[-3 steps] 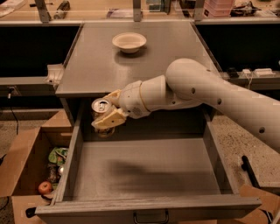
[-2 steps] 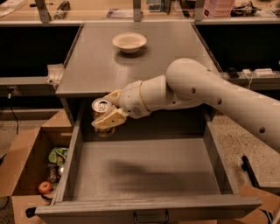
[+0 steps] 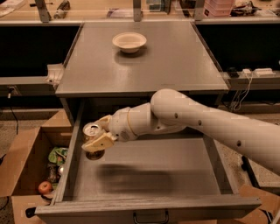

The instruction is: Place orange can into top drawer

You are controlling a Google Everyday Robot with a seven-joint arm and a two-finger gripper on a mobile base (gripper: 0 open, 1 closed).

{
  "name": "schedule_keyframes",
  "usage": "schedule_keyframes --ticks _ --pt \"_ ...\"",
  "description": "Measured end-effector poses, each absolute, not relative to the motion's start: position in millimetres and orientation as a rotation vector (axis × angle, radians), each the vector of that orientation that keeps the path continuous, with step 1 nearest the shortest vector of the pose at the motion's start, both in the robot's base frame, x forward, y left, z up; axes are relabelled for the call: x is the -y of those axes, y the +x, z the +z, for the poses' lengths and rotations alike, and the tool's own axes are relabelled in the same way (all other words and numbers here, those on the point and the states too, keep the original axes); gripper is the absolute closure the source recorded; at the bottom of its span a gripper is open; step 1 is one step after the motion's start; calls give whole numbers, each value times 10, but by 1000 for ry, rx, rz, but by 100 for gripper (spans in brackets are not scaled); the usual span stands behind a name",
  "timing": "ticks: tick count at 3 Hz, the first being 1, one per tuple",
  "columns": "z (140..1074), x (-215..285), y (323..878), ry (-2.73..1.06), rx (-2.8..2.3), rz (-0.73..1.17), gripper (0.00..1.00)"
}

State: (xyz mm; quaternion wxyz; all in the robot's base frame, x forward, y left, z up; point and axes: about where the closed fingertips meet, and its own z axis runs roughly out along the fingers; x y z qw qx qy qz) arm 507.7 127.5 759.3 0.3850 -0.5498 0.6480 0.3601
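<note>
Pincer (image 3: 96,134) clamps orange can (image 3: 91,129) by top drawer (image 3: 148,205) L edge — rt gripper shut.

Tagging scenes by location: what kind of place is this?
Probably a lab or office workroom: cluttered benches behind, power strip at right, cardboard box on the floor. The gripper holds the orange can over the top drawer, left side.
</note>
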Motion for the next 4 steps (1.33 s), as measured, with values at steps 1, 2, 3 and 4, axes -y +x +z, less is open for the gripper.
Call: schedule_keyframes --ticks 1,2,3,4 --pt "7302 -1411 4986 -1377 -1685 960 100" --pt "6993 -1489 4919 -1364 -1719 959 100" --pt "6793 -1508 4912 -1353 -1734 957 96" --pt "6793 -1508 4911 -1354 -1734 957 73"
